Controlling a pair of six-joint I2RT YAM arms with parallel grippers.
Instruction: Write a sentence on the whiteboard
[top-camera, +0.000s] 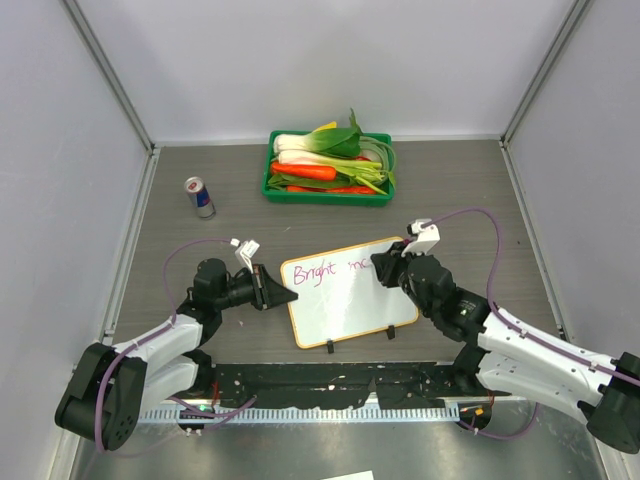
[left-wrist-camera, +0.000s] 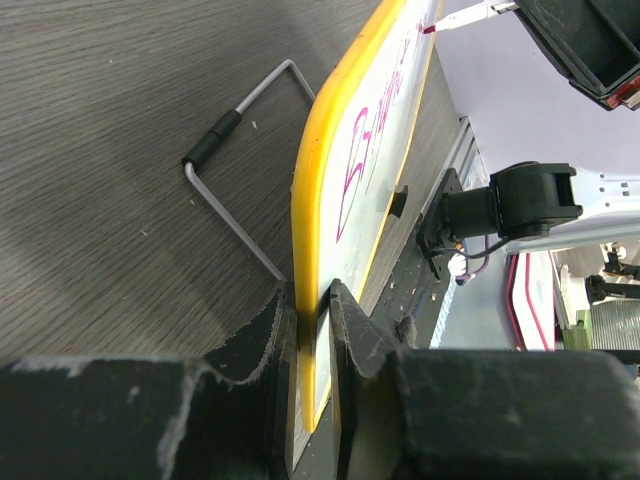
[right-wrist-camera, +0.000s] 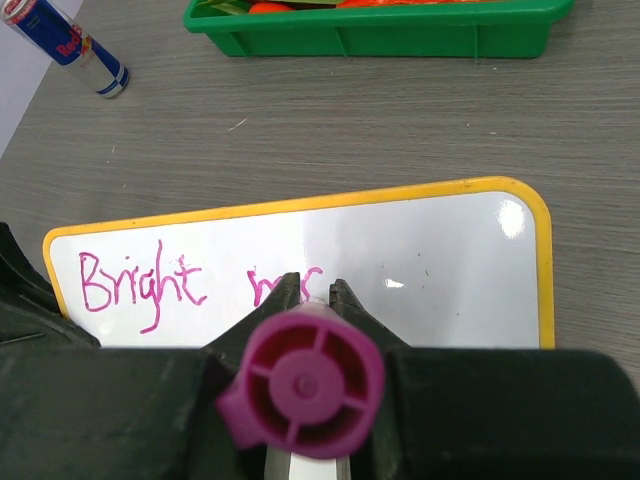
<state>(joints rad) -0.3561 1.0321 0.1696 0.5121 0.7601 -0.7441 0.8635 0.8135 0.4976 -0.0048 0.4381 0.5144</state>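
hidden: marker (right-wrist-camera: 300, 385) tip sits behind my right gripper (right-wrist-camera: 315, 288), which is clenched on the marker; second word partly covered.
writing: sentence (right-wrist-camera: 140, 285) reads "bright", then "m…".
whiteboard (top-camera: 350, 290): on table (top-camera: 480, 200), mid-field; left edge pinched by my left gripper (left-wrist-camera: 312, 296).
can (right-wrist-camera: 65, 45): i read "red"; top cut off.

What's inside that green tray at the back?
The green tray holds leafy greens, pale stalks, an orange carrot and something red. The pile hides the tray's floor and anything underneath.
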